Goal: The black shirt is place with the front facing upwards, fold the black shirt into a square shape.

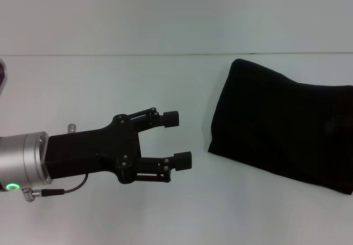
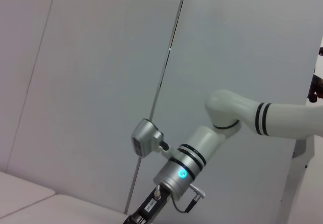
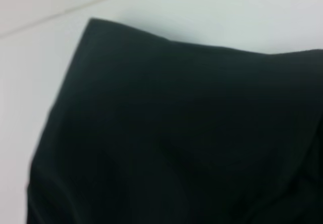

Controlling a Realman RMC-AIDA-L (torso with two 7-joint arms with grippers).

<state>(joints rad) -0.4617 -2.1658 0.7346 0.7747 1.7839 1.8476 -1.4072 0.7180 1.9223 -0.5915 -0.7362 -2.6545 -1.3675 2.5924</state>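
The black shirt (image 1: 281, 129) lies folded into a compact, roughly rectangular bundle on the right of the white table, plain black side up and running past the right border of the head view. In the right wrist view the black shirt (image 3: 176, 133) fills most of the picture from close above. My left gripper (image 1: 177, 139) hovers open and empty over the table to the left of the shirt, its fingertips a short way from the shirt's near left edge. The left wrist view shows my right arm (image 2: 202, 153) in the air; only the base of its gripper shows at the picture's border.
The white table (image 1: 83, 79) stretches to the left and in front of the shirt. A seam line (image 1: 110, 54) runs across the far side, where the table meets another white tabletop behind it.
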